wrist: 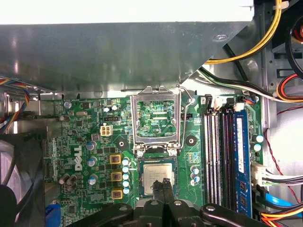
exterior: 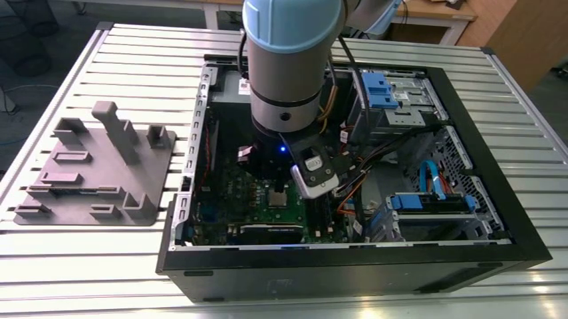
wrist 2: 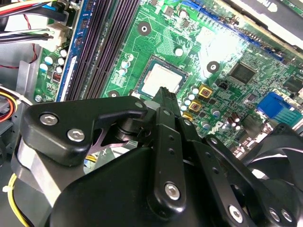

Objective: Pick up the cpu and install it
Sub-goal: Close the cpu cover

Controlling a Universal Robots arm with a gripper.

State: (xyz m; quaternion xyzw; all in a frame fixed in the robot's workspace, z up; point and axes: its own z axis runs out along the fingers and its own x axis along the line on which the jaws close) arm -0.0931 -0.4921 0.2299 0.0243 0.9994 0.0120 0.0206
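Silver-grey, the cpu (wrist: 155,175) lies flat in its socket on the green board (wrist: 61,142), frame (wrist: 156,92) hinged open beside it, with the gripper (wrist: 164,182) just over the chip's edge farthest from that frame, jaws pressed together and gripping nothing.

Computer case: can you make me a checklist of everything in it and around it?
Surface: slatted metal table, holding the case and a tray.
Job's things: cpu lies flat in its socket. Socket frame is flipped open beside it.
Clutter: grey tray with posts, at the exterior view's left of the case.
End effector: shut, holding nothing, tips over the cpu's edge. Touching or not, cannot tell.
Cables: coloured wires along the case edges, off the socket.
Surroundings: wooden furniture behind the table.
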